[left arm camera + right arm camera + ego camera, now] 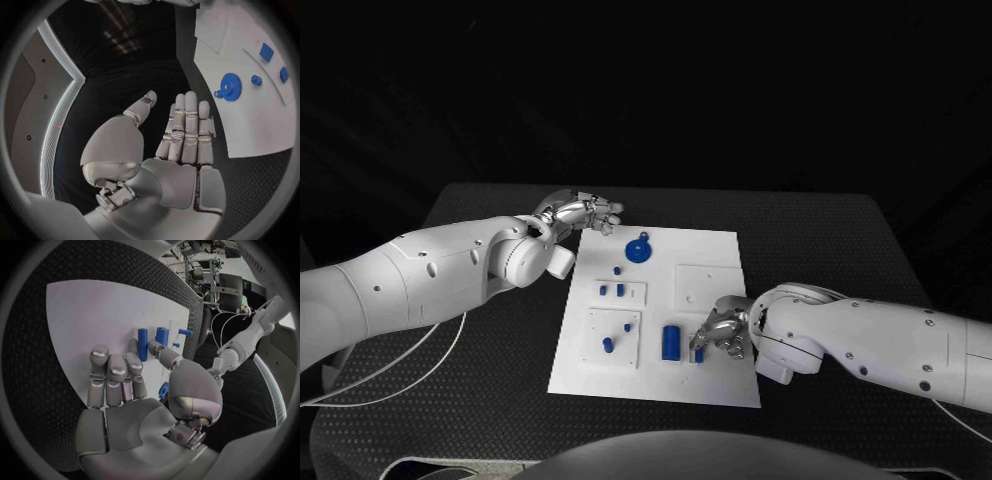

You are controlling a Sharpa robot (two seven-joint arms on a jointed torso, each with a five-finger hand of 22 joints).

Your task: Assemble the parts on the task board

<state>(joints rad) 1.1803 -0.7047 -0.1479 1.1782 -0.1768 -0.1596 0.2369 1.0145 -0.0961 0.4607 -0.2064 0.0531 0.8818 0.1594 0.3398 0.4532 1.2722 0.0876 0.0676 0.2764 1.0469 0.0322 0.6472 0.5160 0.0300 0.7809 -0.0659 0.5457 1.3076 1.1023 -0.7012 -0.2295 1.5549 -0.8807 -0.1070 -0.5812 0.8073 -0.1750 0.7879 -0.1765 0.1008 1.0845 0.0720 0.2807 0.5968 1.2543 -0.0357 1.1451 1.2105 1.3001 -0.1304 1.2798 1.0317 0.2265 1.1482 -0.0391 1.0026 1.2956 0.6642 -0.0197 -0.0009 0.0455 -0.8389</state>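
Nearest the head camera, the right hand (720,331) hung low over the near right part of the white board (711,385), its fingers pointing down at a small blue piece (698,353) — whether it pinched that piece or only touched it could not be told. Just beside it, toward the board's middle, stood a blue cylinder (671,341). In the right wrist view the same hand (134,390) showed its fingers side by side and bent, the thumb reaching toward the blue cylinders (143,344) on the board.

On a raised square plate at the near left lay a blue peg (607,344) and a tiny blue dot (629,327). A smaller plate beyond it carried two short blue blocks (603,290). Farther still, near the board's far edge, lay a blue gear (639,250).

At the far left corner — just off the board — the left hand (581,213) hovered over the black table (473,210), holding nothing. Its wrist view showed that hand (169,145) flat, fingers straight and thumb apart, with the gear (230,93) well clear of it.
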